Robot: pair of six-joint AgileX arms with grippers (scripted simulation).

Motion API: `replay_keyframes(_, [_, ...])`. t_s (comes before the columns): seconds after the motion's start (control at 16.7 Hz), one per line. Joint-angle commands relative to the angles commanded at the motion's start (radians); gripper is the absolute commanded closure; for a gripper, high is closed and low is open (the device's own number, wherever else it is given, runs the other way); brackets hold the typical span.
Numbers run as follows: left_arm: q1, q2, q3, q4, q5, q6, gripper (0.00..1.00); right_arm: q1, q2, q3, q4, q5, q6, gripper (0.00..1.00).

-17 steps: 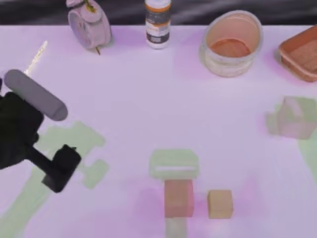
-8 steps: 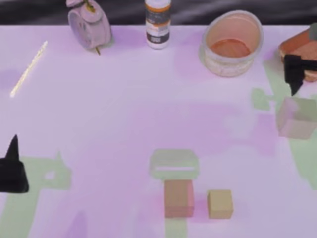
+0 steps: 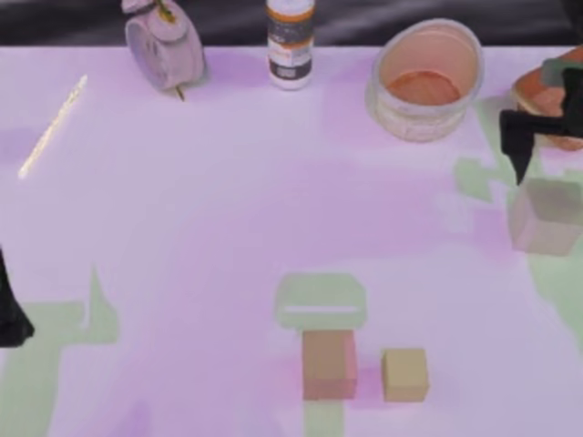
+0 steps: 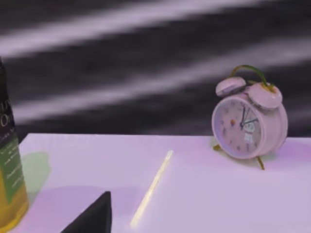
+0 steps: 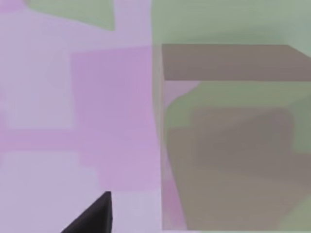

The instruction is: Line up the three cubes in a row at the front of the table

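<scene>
Red cube [image 3: 329, 363] and tan cube [image 3: 404, 374] sit side by side at worktop front; pale cube [image 3: 546, 216] lies far right; right end effector [image 3: 526, 137] hovers just behind it, finger state indiscernible; left end effector [image 3: 11, 309] parked at left edge; descent and grasp judged next.

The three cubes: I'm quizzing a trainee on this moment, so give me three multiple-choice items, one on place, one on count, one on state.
1. Where is the largest pale cube?
A. right side of the table
B. front centre
C. inside the tub

2. How many cubes sit side by side at the front?
A. none
B. two
C. three

3. The right end effector is
A. gripping the pink-red cube
B. parked at the left edge
C. above the pale cube, not holding it

Answers: 1 A, it sits alone at right. 2 B, pink-red cube and tan-yellow cube. 3 C, cube rests on the table.
</scene>
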Motion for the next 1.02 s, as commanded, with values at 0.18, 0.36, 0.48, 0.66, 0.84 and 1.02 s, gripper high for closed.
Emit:
replay_keyframes(0.18, [0.000, 0.000, 0.000, 0.000, 0.000, 0.000, 0.00, -0.006, -0.002, -0.003, 0.002, 0.000, -0.001, 0.00])
replay_keyframes(0.36, [0.000, 0.000, 0.000, 0.000, 0.000, 0.000, 0.00, -0.003, 0.013, -0.034, 0.043, 0.000, -0.003, 0.00])
replay_keyframes(0.48, [0.000, 0.000, 0.000, 0.000, 0.000, 0.000, 0.00, -0.001, 0.042, -0.079, 0.122, 0.000, -0.001, 0.00])
replay_keyframes(0.66, [0.000, 0.000, 0.000, 0.000, 0.000, 0.000, 0.00, 0.000, 0.089, -0.155, 0.254, 0.001, 0.001, 0.00])
replay_keyframes(0.84, [0.000, 0.000, 0.000, 0.000, 0.000, 0.000, 0.00, 0.001, 0.113, -0.186, 0.299, 0.001, 0.003, 0.00])
replay_keyframes(1.02, [0.000, 0.000, 0.000, 0.000, 0.000, 0.000, 0.00, 0.001, 0.113, -0.186, 0.299, 0.001, 0.003, 0.00])
